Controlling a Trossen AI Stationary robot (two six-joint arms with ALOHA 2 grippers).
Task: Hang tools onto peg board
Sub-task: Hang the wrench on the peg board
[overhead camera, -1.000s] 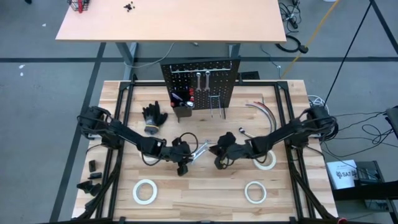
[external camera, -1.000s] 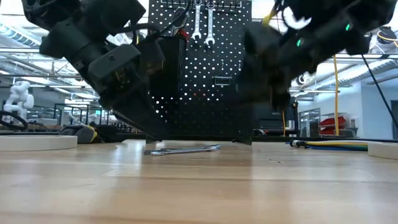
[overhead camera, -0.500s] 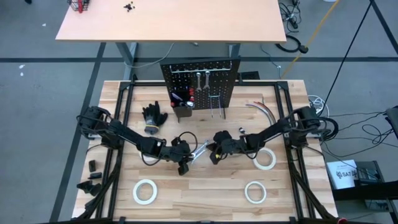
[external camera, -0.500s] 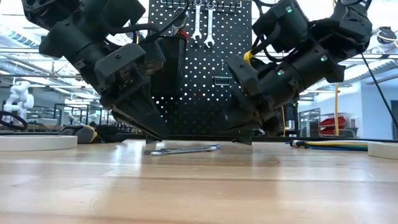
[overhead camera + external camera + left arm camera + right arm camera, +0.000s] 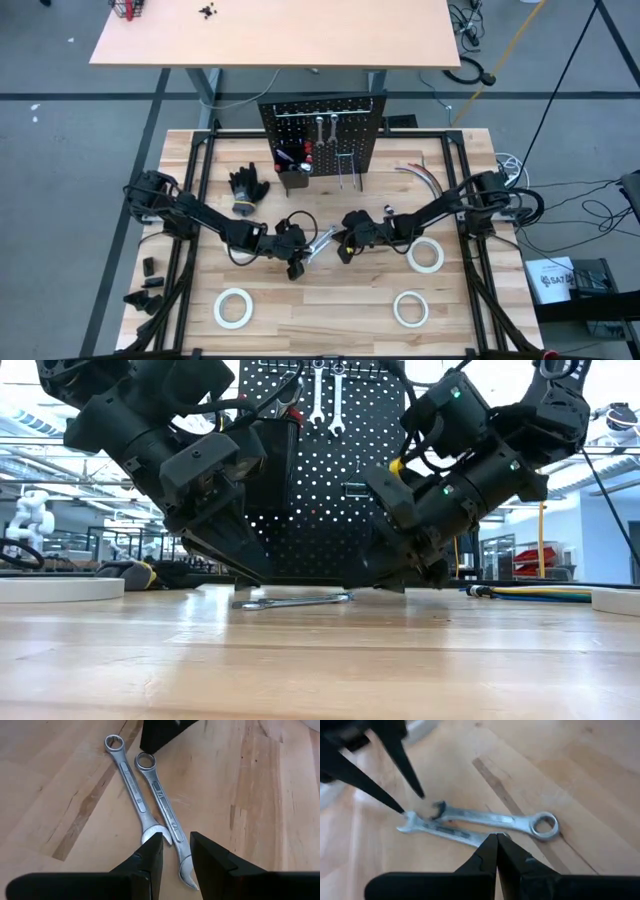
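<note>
Scanning from the left, a tape roll (image 5: 233, 306) is lying flat on the surface (image 5: 330, 320) near the front, and the gloves (image 5: 247, 187) are sitting farther back. The left end effector (image 5: 297, 266) is hovering low at mid-surface, its fingers (image 5: 150, 862) parted and straddling the open end of one wrench (image 5: 132, 792), gripping nothing. That wrench is lying flat, touching a second wrench (image 5: 165, 817) at their open ends; the ring ends are fanning apart. In the low view the pair (image 5: 292, 600) is resting right in front of the peg board (image 5: 322, 135). The board is standing upright at the back, with two wrenches (image 5: 326, 129) hanging on it already, screwdrivers poking from its bin (image 5: 294, 177), and wire hooks (image 5: 349, 172) lower down. The right end effector (image 5: 345, 249) is angling down at the ring ends, fingers (image 5: 492, 855) clenched together on nothing, tips just above a wrench shaft. Farther right, two more rolls (image 5: 425, 254) (image 5: 410, 309) are lying flat, with cables (image 5: 420, 175) beyond.
</note>
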